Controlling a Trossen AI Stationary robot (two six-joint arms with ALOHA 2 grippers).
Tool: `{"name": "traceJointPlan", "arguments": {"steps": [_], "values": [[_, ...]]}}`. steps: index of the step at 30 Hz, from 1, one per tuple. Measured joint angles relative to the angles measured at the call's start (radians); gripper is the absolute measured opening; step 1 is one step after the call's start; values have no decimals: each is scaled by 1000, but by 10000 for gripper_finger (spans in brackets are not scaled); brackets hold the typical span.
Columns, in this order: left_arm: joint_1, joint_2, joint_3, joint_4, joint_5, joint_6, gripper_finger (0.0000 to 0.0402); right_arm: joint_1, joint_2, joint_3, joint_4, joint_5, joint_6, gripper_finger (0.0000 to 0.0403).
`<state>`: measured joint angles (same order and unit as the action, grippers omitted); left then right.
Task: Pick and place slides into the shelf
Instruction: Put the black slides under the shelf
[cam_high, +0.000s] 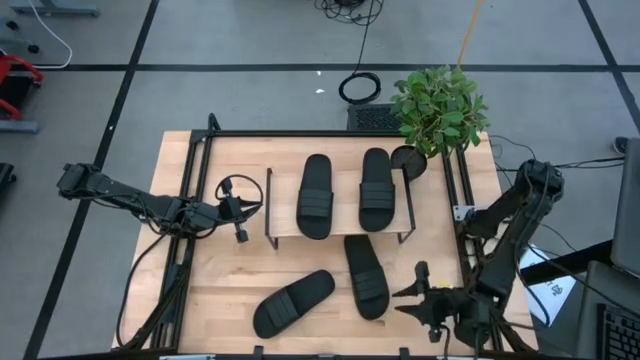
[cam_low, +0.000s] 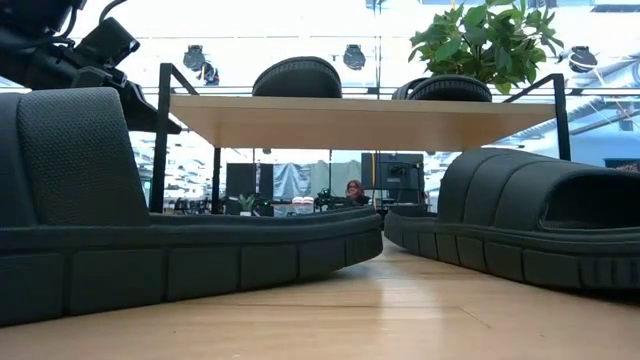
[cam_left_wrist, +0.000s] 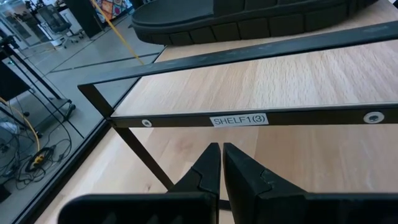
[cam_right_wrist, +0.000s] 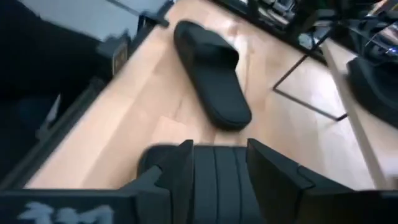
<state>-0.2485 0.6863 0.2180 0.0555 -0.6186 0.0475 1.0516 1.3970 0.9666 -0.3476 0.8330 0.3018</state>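
**Q:** Slides: location and handling?

**A:** Two slides (cam_high: 345, 192) lie on the shelf (cam_high: 285, 180) top board; two more (cam_high: 330, 292) lie on the tabletop (cam_high: 225, 275) near its front edge. Judged light, flexible foam with ribbed, non-slip soles; grip across the wide strap or sole edge.

**Q:** Grippers?

**A:** Left gripper (cam_high: 243, 210), fingers together, sits beside the shelf's left end. Right gripper (cam_high: 413, 299), fingers apart, is beside the nearer slide at the front right.

My left arm reaches in low from the left, its claw (cam_high: 243, 209) pointing toward the right arm's side, fingers (cam_left_wrist: 211, 165) pressed together and holding nothing. My right arm is folded back on itself, elbow high, its claw (cam_high: 418, 297) aimed back toward the left claw, fingers (cam_right_wrist: 180, 165) spread apart.
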Motion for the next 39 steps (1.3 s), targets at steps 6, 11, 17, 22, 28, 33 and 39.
{"name": "traceJointPlan", "arguments": {"steps": [6,11,17,22,28,33,39], "values": [[0,0,0,0,0,-1,21,-13,23,-119,227,-167,0,109],[0,0,0,1,0,-9,21,-77,25,-199,477,-97,-165,103],[0,0,0,0,0,-17,21,-78,82,-190,450,-89,-249,138],[0,0,0,0,0,-17,21,-88,164,-172,358,24,-168,196],[0,0,0,0,0,-20,21,-110,262,-120,337,2,-132,229],[0,0,0,0,0,-24,21,-117,372,0,190,3,-100,231],[0,0,0,0,0,-31,21,-131,474,148,-105,86,39,231]]}}
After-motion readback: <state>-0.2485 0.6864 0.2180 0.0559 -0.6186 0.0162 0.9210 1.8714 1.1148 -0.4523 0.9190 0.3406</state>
